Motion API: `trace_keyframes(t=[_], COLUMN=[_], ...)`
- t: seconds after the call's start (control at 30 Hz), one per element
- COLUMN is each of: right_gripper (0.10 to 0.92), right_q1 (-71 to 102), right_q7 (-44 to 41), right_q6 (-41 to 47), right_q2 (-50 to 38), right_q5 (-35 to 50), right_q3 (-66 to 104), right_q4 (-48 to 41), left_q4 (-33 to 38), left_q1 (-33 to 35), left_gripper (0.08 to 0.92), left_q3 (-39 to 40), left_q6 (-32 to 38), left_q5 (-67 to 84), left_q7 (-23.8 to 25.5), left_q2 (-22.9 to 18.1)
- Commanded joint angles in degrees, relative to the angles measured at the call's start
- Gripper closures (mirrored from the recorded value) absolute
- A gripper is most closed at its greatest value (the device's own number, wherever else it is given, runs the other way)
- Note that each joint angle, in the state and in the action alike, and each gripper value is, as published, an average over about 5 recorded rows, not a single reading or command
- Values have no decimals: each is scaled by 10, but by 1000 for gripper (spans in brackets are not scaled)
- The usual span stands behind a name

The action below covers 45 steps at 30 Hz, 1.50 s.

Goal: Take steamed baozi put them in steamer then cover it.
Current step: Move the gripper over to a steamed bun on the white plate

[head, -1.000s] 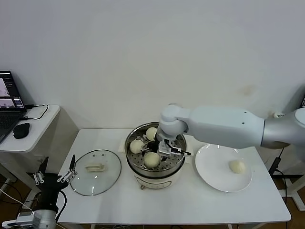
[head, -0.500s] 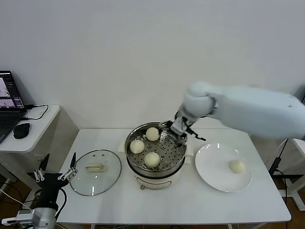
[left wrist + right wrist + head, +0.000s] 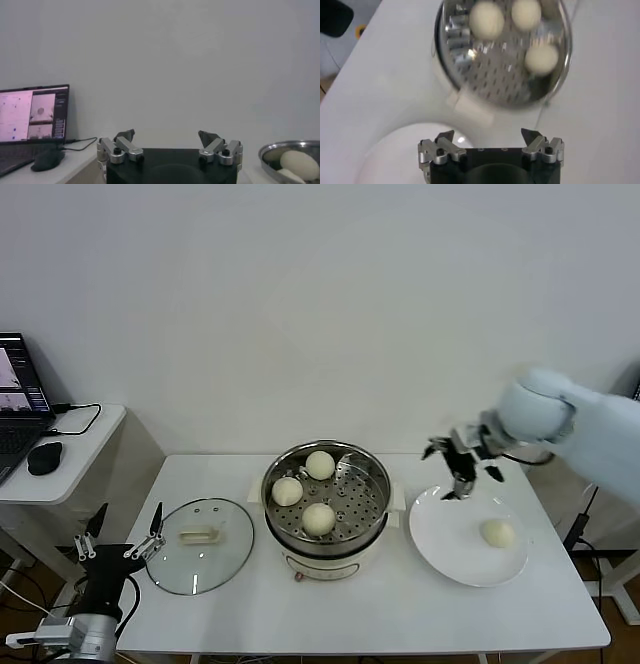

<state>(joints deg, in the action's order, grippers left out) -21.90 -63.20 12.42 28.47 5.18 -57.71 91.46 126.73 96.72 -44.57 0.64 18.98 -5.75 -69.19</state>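
Pale cream round baozi (image 3: pixel 497 532) lies on the white round plate (image 3: pixel 450 556), just below the empty, spread-fingered right gripper (image 3: pixel 459 461).

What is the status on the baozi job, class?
Right hand open, empty, above plate. Left hand parked, open. Three baozi in steamer, one on plate. Cover off.

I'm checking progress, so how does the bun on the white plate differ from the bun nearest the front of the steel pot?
The pale round bun on the flat white plate lies alone; the front pale bun in the shiny steel steamer pot has two neighbours. The first rests on smooth plate, the second on a perforated tray. Both look alike in size and colour.
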Motion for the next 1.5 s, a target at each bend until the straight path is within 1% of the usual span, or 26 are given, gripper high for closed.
trace_keyframes(t=[0.03,0.2,0.53,0.97,1.33,1.5], right_gripper=[203,203,203,202,204,220], right_q1=[275,326,384,381,373,372], right_q7=[-41,-29,-16,3,13,15], right_q6=[-50,-64,-77,-78,-80,-80], right_q2=[-71,-46,10,67,93,102], right_q5=[-101,-141,-205,-220,-240,-248], right_q3=[241,285,328,328,329,330], right_q4=[-105,-152,-212,-263,-305,-316], left_q4=[-1,-2,-2,-1,-8,-10], left_q1=[2,4,14,15,13,12], left_gripper=[177,177,177,177,177,177], left_q3=[-3,-4,-10,-5,-5,-4], left_q6=[-1,-1,-1,-1,-1,-1], left_q5=[0,-1,-3,-2,-2,-2], left_q7=[0,-1,0,0,0,0], left_q2=[7,5,0,-6,-8,-9])
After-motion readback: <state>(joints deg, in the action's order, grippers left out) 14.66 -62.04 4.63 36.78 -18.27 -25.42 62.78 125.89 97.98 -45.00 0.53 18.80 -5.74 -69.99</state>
